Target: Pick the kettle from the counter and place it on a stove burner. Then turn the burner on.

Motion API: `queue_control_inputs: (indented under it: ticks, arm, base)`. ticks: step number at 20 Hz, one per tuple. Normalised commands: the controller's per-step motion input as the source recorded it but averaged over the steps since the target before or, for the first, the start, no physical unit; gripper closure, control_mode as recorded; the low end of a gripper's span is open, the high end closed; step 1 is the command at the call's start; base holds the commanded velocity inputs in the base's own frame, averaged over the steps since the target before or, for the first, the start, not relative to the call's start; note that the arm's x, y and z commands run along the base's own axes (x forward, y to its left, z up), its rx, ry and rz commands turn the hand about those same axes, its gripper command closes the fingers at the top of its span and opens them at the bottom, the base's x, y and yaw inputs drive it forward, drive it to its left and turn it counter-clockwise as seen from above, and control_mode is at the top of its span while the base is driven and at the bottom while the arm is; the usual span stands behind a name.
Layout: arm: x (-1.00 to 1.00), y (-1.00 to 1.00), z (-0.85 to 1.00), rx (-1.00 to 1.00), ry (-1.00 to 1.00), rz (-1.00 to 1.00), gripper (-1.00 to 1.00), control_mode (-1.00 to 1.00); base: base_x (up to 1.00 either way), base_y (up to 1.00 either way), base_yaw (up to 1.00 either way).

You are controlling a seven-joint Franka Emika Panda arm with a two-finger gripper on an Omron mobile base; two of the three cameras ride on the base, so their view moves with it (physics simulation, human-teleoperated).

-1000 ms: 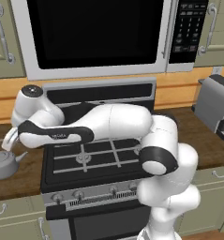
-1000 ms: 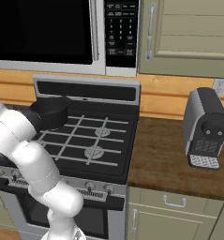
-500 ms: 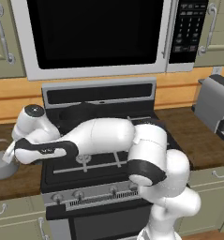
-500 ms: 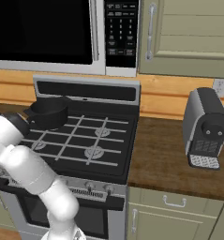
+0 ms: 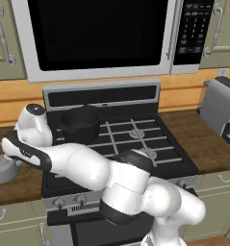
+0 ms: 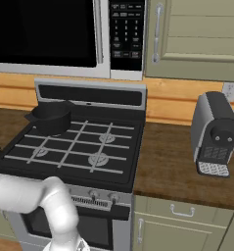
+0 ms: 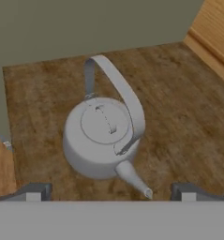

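Observation:
The kettle (image 7: 101, 140) is small and grey, with an arched handle (image 7: 123, 98) and a short spout (image 7: 132, 179). It stands on the dark wood counter (image 7: 179, 126), directly under my gripper (image 7: 111, 193). The gripper is open; its fingertips (image 7: 34, 192) stand wide apart on either side of the kettle, with nothing between them. In the left base view the kettle (image 5: 3, 168) sits on the counter (image 5: 20, 185) left of the stove, and my arm reaches out over it. The stove burners (image 5: 137, 133) on the right side are bare.
A black pot (image 5: 80, 124) occupies the back-left burner, close to my arm. A grey coffee machine (image 6: 215, 133) stands on the counter right of the stove. The microwave (image 5: 97, 33) hangs above the cooktop. The stove knobs (image 6: 111, 198) line the front panel.
My arm has swung lower and further left, and the hand has come down over the kettle. The kettle and the pot have not moved. The gripper has stayed open.

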Motion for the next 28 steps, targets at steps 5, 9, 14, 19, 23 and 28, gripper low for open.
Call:
queue_control_inputs:
  ticks: [5,9,14,19,23,28]
  arm:
    - [0.17,0.22,-0.07,0.0,0.0,0.0,-1.0,-1.0]
    - [0.19,0.4,-0.07,0.0,0.0,0.0,-1.0,-1.0]
    - [0.24,0.38,-0.12,0.0,0.0,0.0,-1.0,-1.0]
    - [0.34,0.23,-0.15,-0.01,0.0,0.0,-1.0,-1.0]
    - [0.45,0.17,-0.17,0.0,0.0,0.0,1.0,-1.0]
    - [0.25,0.06,-0.07,0.0,0.01,0.0,1.0,-1.0]
  base:
    - [0.0,0.0,0.0]
    - [0.0,0.0,0.0]
    - [0.0,0.0,0.0]
    - [0.0,0.0,0.0]
    - [0.0,0.0,0.0]
    - [0.0,0.0,0.0]
